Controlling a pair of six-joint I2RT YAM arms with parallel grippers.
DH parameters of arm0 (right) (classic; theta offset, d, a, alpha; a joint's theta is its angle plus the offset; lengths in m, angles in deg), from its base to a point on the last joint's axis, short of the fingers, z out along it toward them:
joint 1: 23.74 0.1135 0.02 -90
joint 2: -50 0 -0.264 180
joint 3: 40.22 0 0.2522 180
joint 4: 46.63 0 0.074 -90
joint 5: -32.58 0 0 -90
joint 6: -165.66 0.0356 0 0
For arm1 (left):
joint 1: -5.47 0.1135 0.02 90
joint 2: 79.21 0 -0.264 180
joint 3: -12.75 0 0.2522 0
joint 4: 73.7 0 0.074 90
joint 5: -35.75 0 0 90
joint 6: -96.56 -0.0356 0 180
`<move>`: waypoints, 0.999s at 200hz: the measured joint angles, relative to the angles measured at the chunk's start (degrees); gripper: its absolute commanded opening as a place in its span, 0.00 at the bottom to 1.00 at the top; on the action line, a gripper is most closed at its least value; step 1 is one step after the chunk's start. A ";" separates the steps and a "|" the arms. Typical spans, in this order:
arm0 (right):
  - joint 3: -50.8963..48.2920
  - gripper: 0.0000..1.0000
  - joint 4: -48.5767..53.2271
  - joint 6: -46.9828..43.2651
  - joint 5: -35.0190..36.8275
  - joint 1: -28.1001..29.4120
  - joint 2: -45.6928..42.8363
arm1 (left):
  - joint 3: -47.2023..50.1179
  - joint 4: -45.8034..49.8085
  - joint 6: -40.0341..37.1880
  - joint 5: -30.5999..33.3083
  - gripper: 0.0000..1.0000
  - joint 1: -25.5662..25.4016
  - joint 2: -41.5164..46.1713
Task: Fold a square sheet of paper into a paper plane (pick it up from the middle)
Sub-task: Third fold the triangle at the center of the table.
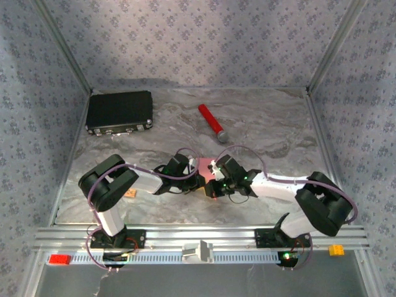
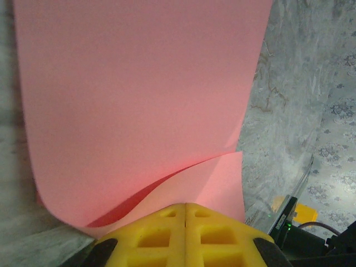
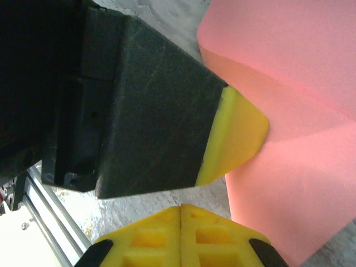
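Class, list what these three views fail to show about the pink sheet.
- Left wrist view: whether the shut left gripper actually pinches the sheet of paper. Its fingertips hide the contact.
- Right wrist view, above the shut right gripper: the sheet runs off the frame's right edge.
- Top view: the sheet's outline and folds, mostly covered by both grippers.

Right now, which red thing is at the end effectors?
The pink-red sheet of paper, curled against the shut left end effector; the red cylinder lies alone farther back, and the red block sits on the front rail.
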 measured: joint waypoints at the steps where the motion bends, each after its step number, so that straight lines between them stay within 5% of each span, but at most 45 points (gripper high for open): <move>1: 0.04 0.07 0.00 0.00 0.00 0.00 0.02 | 0.00 0.02 0.00 0.00 0.00 0.00 0.00; 104: 0.94 0.08 1.40 -0.24 0.87 0.09 3.98 | -0.59 0.44 -0.37 -0.22 0.00 0.00 -0.37; 200: -3.63 0.09 0.79 0.61 1.05 0.02 -1.03 | -0.59 0.44 -0.37 -0.22 0.00 0.00 -0.37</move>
